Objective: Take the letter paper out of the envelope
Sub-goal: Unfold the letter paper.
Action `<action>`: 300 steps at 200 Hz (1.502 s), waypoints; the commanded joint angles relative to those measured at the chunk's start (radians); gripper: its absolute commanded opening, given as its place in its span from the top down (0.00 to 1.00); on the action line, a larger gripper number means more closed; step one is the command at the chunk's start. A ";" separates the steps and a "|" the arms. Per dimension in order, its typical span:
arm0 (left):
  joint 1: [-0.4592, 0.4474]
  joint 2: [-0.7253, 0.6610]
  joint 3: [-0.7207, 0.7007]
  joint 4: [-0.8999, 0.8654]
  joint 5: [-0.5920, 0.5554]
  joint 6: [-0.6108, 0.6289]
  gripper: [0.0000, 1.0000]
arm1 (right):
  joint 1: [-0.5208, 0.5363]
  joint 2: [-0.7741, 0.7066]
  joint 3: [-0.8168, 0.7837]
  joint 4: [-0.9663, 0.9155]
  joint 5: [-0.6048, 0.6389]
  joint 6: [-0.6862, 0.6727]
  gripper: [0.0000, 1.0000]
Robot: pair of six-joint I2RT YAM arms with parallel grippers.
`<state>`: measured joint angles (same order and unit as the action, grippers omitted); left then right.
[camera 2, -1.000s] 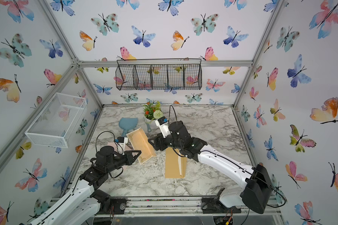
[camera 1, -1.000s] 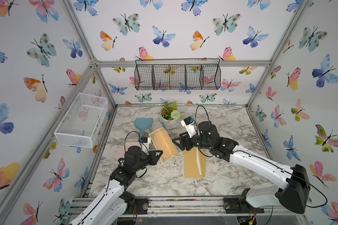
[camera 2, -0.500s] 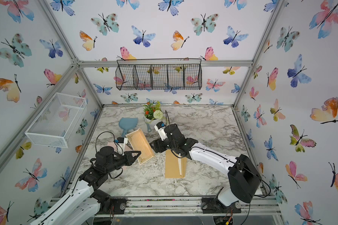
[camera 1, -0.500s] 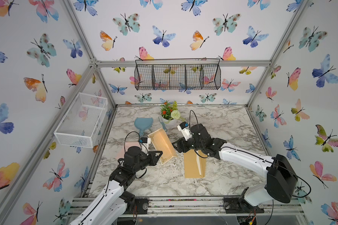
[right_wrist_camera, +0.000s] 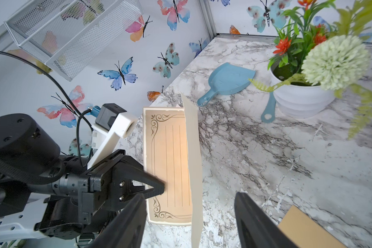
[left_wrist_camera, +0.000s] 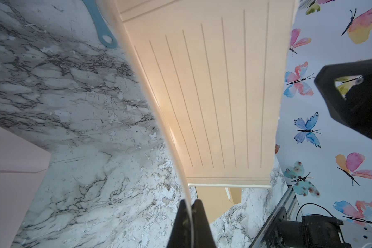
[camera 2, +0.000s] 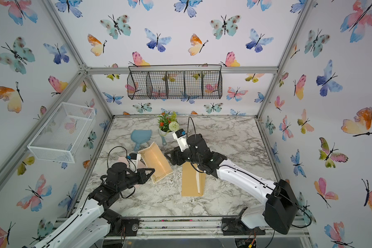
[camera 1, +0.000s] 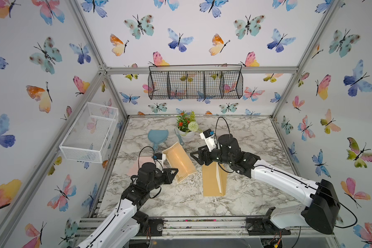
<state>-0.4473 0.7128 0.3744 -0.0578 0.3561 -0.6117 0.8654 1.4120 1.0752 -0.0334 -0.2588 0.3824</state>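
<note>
1. Butterfly-papered walls box in a marble counter (camera 1: 245, 137). The letter paper (camera 1: 179, 163) hangs tilted just left of centre in both top views. It is fully clear of the brown envelope (camera 1: 211, 184), which lies flat below centre, near it but not touching.
2. Clamped on 1 thin edge of the sheet, the left end effector (left_wrist_camera: 189, 206) carries it alone, as the left wrist view shows. The right end effector (camera 1: 199, 157) stands open and empty over the envelope's upper end, just beside the paper.
3. Risk 1: so narrow a pinch could let the sheet slip or sag. In the right wrist view 1 panel stands up from the other, so a quick swing might unfold or crease it.
4. Risk 2: the open right fingers sit so close that a sideways reach could knock the sheet from the grip or shove the envelope.
5. Risk 3: lowering the paper toward the upper left of the frame could catch the blue dustpan (camera 1: 157, 136) or the pink sheet (camera 1: 133, 169) under the left arm.
6. Against the frame from 1 second earlier, paper, envelope and left grip look unchanged, and the right end effector is about where it was. The right arm's large black joint housing sat further left 0.5 seconds ago and is now back near the lower right.
</note>
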 commanded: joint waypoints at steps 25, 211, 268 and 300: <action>-0.005 -0.006 0.008 0.032 0.024 -0.014 1.00 | 0.006 0.121 -0.012 0.057 -0.101 0.032 0.31; -0.005 -0.176 -0.010 -0.157 -0.114 -0.025 0.96 | -0.177 0.138 -0.004 -0.027 -0.262 -0.051 0.98; -0.004 -0.216 -0.016 -0.192 -0.154 -0.041 0.95 | -0.262 0.120 -0.057 -0.040 -0.325 -0.065 0.98; -0.004 -0.215 -0.019 -0.212 -0.192 -0.044 0.78 | -0.267 0.146 -0.069 -0.025 -0.390 -0.057 0.98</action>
<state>-0.4652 0.5091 0.3660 -0.1898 0.2737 -0.6487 0.6537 1.5612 1.0233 -0.0566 -0.6575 0.3367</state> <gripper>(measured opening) 0.089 0.045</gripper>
